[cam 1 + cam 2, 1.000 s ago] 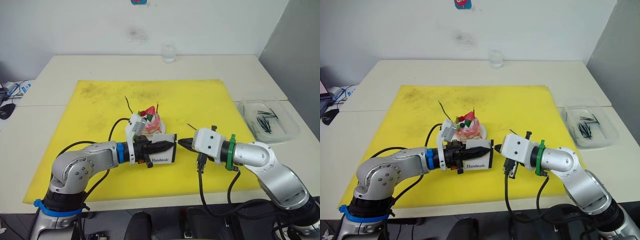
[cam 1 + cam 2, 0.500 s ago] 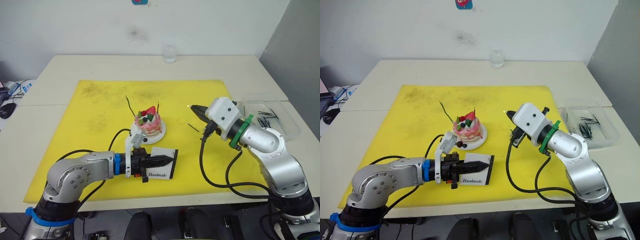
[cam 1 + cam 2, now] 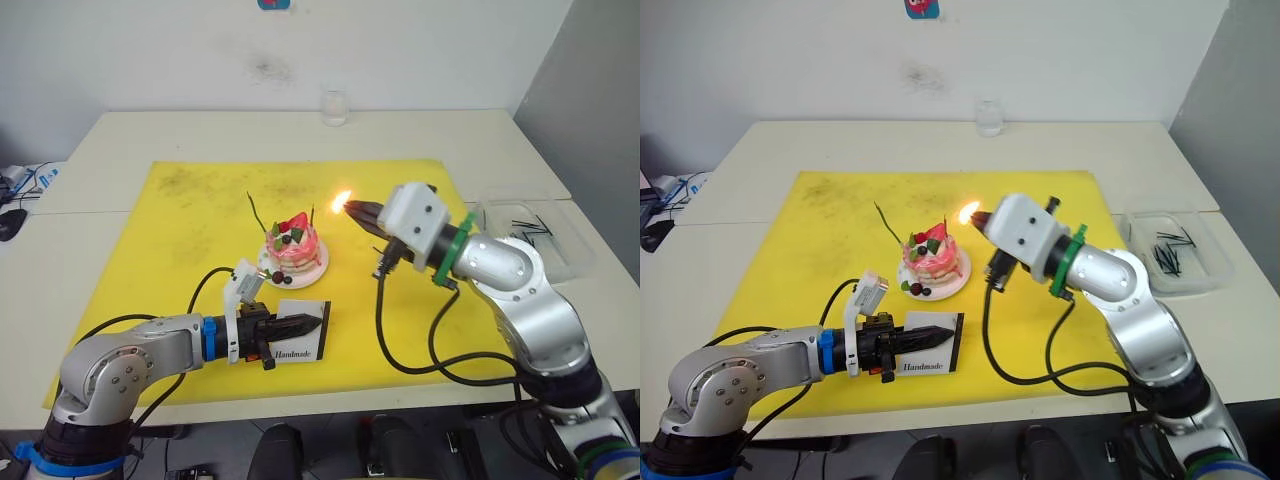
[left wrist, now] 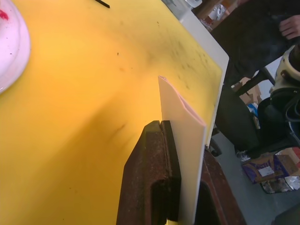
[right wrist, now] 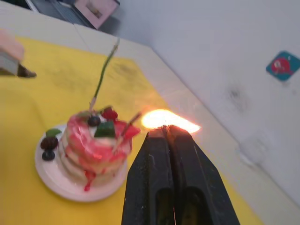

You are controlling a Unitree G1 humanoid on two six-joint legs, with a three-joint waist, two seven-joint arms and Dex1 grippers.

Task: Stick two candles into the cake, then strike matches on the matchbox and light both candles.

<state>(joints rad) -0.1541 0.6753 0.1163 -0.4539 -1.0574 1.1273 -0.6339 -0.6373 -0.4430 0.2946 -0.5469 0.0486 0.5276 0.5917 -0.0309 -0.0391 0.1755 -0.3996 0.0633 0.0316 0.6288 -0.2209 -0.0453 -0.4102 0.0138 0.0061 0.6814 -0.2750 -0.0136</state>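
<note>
Right gripper (image 3: 358,210): we see its two black fingers pressed together on a match whose tip burns with a bright flame (image 3: 342,200); the stick itself is too small for us to make out. The fingers point toward the robot's left, at the cake, and hover above the mat.

Flame: just beside the top of the dark red candle (image 3: 315,212), on its right; we cannot tell whether they touch.

Left gripper (image 3: 305,326): we see it clamped on the matchbox (image 3: 303,342), one finger on each flat face, fingers pointing to the robot's right.

Matchbox: held on edge over the front part of the mat, its long axis running left to right, the "Handmade" face turned toward the robot.

Cake (image 3: 293,245): on its white plate (image 3: 318,266) near the mat's middle, beyond the matchbox.

Candles: both stand in the cake, long axes roughly vertical; the green candle (image 3: 256,212) leans away to the left, the red one rises nearly straight.

Mat (image 3: 190,200): yellow, covering part of the table (image 3: 180,130).

Tray (image 3: 572,252): clear, right of the mat, holding loose matches (image 3: 530,226).
</note>
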